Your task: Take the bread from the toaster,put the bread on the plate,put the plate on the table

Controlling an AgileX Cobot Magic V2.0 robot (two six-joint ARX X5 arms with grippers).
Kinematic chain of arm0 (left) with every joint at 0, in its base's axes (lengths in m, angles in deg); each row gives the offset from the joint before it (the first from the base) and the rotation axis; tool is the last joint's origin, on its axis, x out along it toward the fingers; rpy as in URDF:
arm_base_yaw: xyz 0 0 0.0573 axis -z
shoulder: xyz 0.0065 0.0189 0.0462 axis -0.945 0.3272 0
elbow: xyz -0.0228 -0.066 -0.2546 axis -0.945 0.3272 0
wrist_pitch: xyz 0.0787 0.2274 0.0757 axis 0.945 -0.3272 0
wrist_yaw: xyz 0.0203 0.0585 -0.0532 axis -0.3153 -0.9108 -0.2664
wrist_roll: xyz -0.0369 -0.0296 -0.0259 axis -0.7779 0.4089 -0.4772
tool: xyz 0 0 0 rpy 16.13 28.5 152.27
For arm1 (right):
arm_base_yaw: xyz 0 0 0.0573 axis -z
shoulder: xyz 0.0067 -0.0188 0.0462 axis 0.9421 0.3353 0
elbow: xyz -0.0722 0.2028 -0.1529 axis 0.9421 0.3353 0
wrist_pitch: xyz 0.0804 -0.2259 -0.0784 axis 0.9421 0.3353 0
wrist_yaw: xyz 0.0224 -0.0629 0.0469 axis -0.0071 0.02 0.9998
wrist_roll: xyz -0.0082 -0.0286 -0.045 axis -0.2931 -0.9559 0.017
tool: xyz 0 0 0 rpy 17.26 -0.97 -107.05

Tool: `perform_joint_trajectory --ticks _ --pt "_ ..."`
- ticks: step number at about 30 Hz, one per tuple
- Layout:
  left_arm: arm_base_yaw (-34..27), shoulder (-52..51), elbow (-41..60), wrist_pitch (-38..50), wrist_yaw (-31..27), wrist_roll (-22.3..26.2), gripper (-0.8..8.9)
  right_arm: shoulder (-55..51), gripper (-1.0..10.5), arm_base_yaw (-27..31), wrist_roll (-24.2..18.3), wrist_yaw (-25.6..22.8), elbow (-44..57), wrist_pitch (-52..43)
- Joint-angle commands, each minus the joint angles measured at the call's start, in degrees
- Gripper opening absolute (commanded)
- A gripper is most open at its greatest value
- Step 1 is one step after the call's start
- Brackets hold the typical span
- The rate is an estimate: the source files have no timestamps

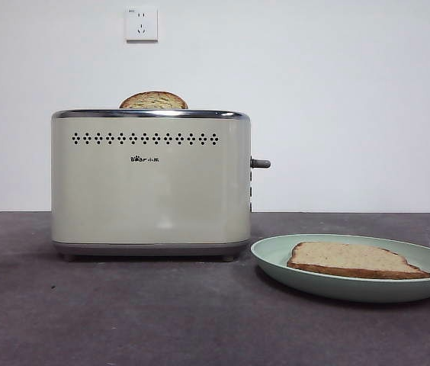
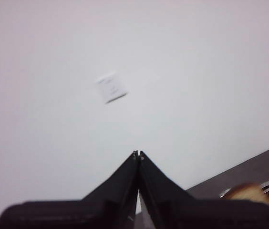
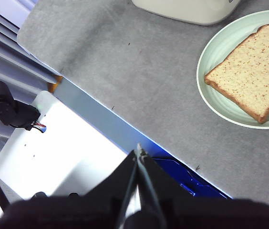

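Note:
The bread [image 1: 352, 259], a tan slice with a darker crust, lies flat on the mint-green plate [image 1: 276, 252]. The plate rests on the table [image 1: 123, 313] to the right of the cream toaster [image 1: 150, 183]. A second brown slice [image 1: 153, 100] sticks up from the toaster's slot. My right gripper [image 3: 139, 152] is shut and empty above the table's front edge, apart from the plate [image 3: 220, 43] and the bread [image 3: 253, 67]. My left gripper [image 2: 138, 153] is shut and empty, raised and facing the wall, with the second slice [image 2: 249, 192] low to one side. Neither arm shows in the front view.
A white wall socket [image 1: 141, 23] is on the wall behind the toaster. The toaster's grey lever [image 1: 261, 162] sticks out toward the plate. In the right wrist view the table's front edge [image 3: 101, 114] runs diagonally, with a white surface [image 3: 67, 152] beyond it.

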Motion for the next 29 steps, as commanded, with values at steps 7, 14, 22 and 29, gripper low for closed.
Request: perform_joint_trajectory --ticks 7,14,22,29 --pt "-5.55 -12.17 28.98 12.04 -0.42 -7.54 -0.04 -0.11 0.0 -0.09 -0.66 -0.15 0.15 -0.26" --pt "-8.50 -20.98 43.54 12.37 -0.48 -10.16 -0.04 -0.11 0.0 -0.09 -0.66 -0.15 0.15 -0.26" --pt "-9.81 -29.22 53.96 12.24 -0.55 -15.91 -0.04 -0.11 0.0 -0.09 -0.66 -0.17 0.13 -0.26" --pt "-10.14 -30.40 58.27 8.57 -0.63 -18.84 -0.04 -0.13 0.0 -0.09 -0.66 -0.17 0.13 -0.26"
